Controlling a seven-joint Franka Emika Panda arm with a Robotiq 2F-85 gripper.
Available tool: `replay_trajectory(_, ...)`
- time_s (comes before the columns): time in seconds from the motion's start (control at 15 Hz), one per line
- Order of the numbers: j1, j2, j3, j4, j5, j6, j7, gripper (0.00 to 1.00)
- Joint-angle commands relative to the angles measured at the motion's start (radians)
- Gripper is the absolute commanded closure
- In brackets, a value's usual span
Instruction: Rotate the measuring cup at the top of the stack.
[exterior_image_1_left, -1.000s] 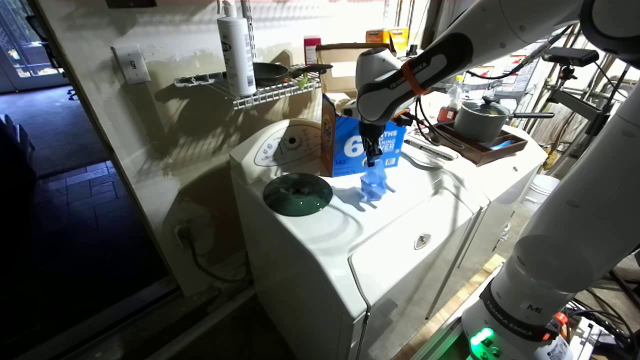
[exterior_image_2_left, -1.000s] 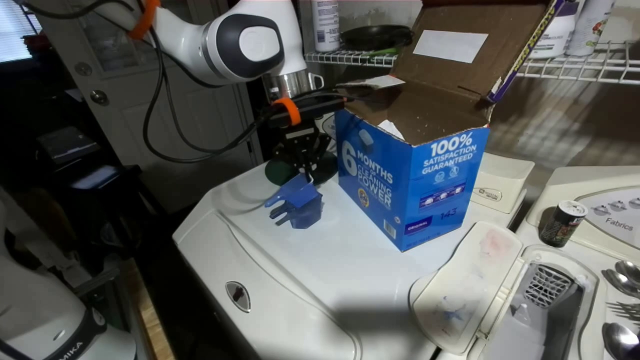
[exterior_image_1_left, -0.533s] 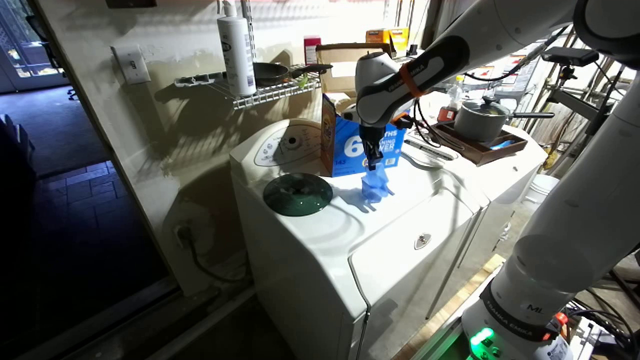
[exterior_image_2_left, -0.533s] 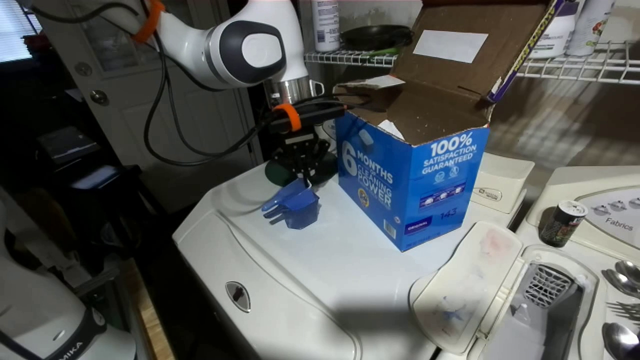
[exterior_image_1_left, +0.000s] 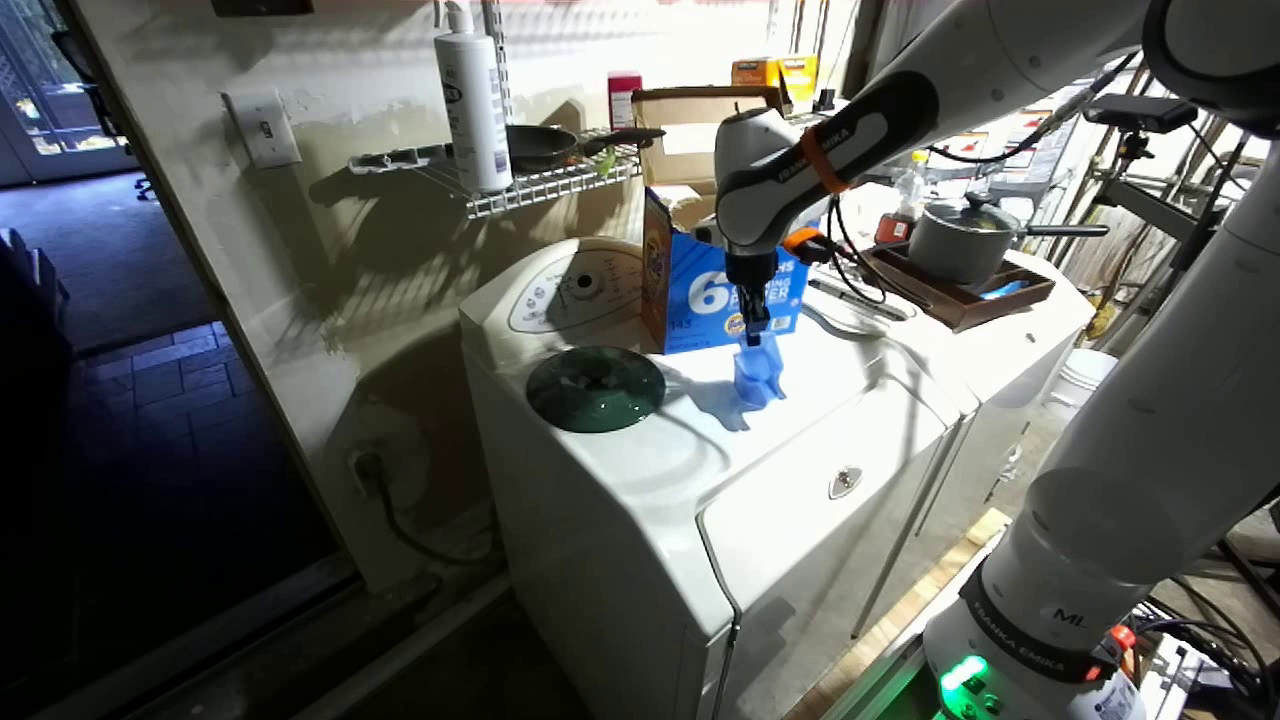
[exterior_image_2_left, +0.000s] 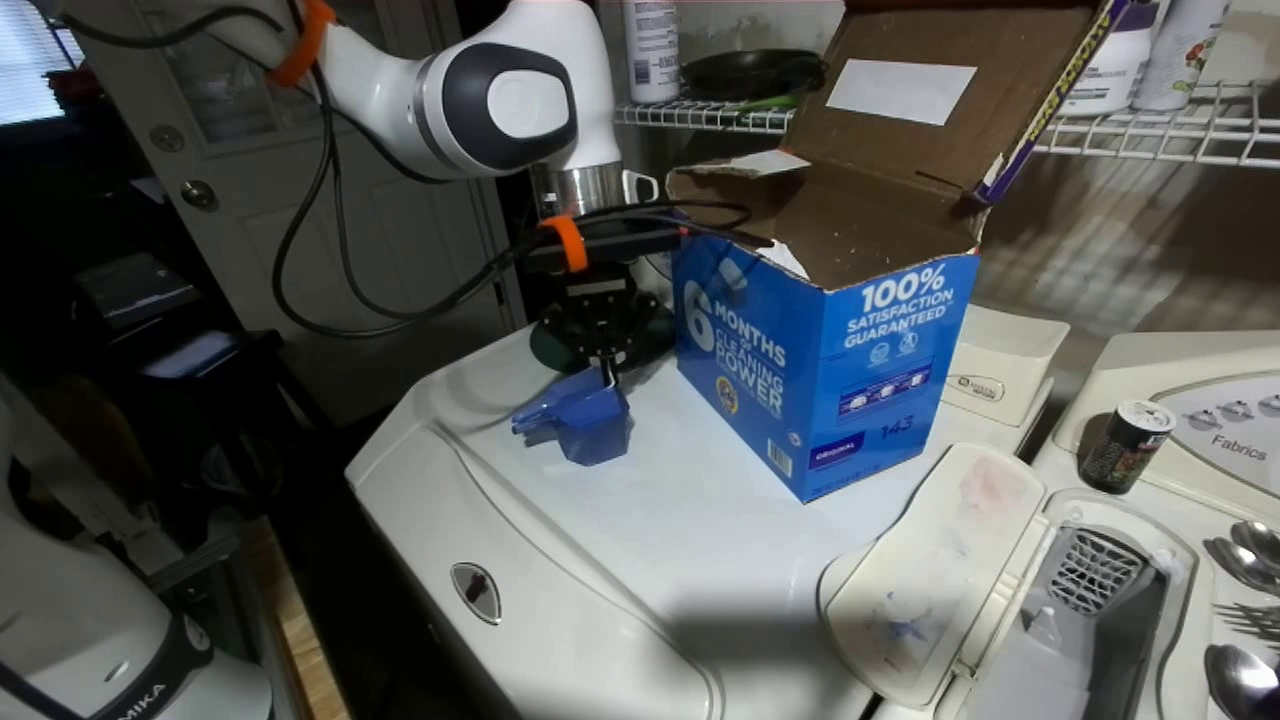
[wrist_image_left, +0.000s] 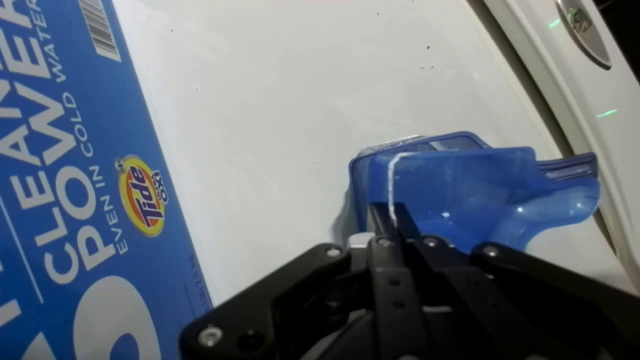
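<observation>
The measuring cup (wrist_image_left: 465, 185) is blue plastic and sits at the top of the stack (exterior_image_2_left: 592, 440) of blue cups on the white machine top. In the wrist view its handle lies close beside a lower cup's handle (wrist_image_left: 572, 166). The stack also shows in an exterior view (exterior_image_1_left: 758, 385). My gripper (wrist_image_left: 395, 212) has its two fingers closed on the top cup's rim, one on each side of the wall. In both exterior views the gripper (exterior_image_1_left: 755, 335) (exterior_image_2_left: 607, 372) points down onto the cup's box-side edge. The cup's lower near part is hidden behind the fingers.
A tall blue box (exterior_image_2_left: 760, 370) with a white "6" and an open lid stands close to the stack. A dark green round disc (exterior_image_1_left: 596, 390) lies on the machine. A wire shelf (exterior_image_1_left: 555, 185) is above. A white lidded container (exterior_image_2_left: 930, 580) lies beyond the box.
The gripper has turned and shifted slightly, with the top cup in it. The cup handles have come closer together, and the stack has slid a little toward the machine's front edge.
</observation>
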Motion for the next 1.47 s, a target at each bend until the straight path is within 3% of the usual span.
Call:
replay_trajectory(0.0, -0.010, 0.017, -0.004, 0.026, 0.049, -0.040, 0.055, 0.99)
replay_trajectory(0.87, -0.059, 0.023, -0.057, 0.031, 0.297, -0.053, 0.251, 0.99)
replay_trajectory(1.4, -0.061, 0.055, -0.056, 0.052, 0.279, -0.056, 0.270, 0.99)
